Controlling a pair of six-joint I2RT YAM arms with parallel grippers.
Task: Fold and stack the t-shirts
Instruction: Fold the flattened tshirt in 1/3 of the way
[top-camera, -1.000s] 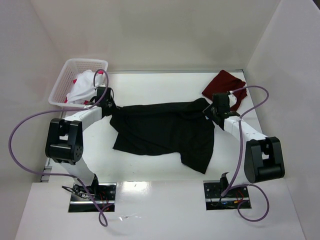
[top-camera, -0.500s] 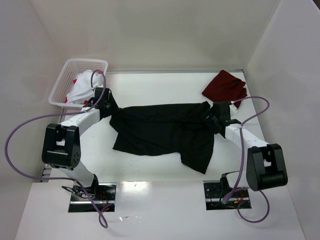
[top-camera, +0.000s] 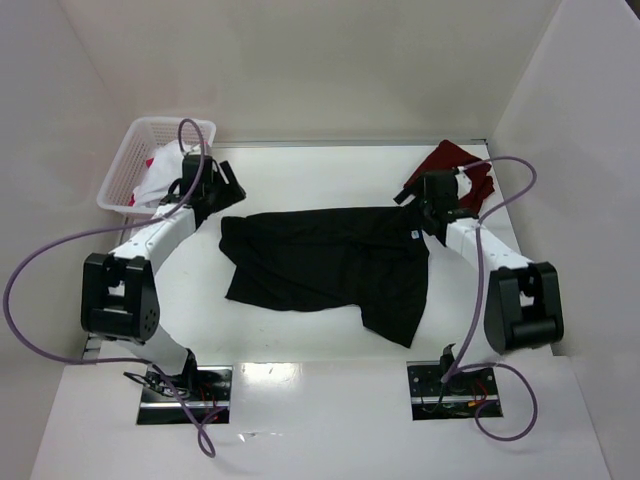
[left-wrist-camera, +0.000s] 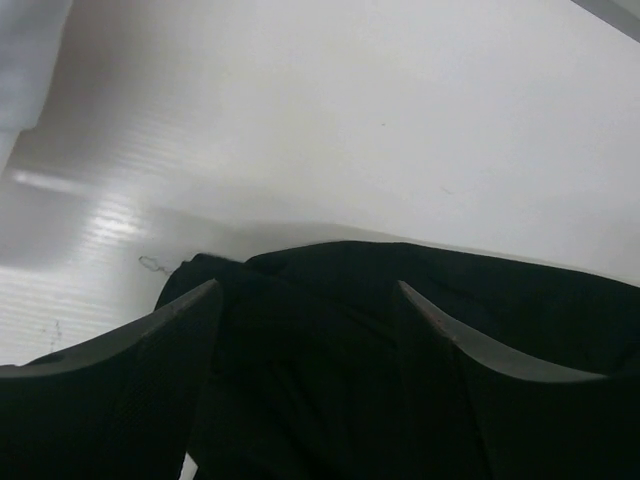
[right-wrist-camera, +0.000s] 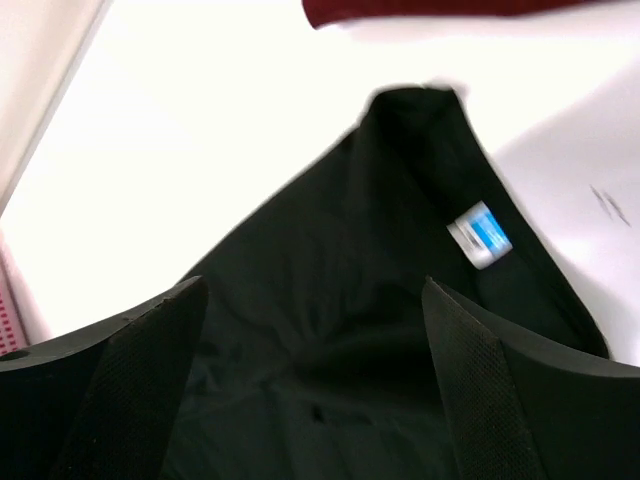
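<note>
Standing wide apart, the jaws of the left gripper (top-camera: 212, 186) grasp nothing. In the left wrist view the black t-shirt (top-camera: 330, 265) lies below them, its edge on the white table (top-camera: 320, 175). The right gripper (top-camera: 432, 200) is likewise released, jaws spread above the shirt's neck end, where a small white-and-blue label (right-wrist-camera: 481, 236) shows. The black t-shirt is spread out, rumpled, across the middle of the table between the two grippers. A dark maroon t-shirt (top-camera: 452, 158) lies bunched at the far right corner, just beyond the right gripper. A white lattice basket (top-camera: 125, 170) at the far left holds white cloth (top-camera: 165, 175) and some pink-red cloth (top-camera: 152, 160).
</note>
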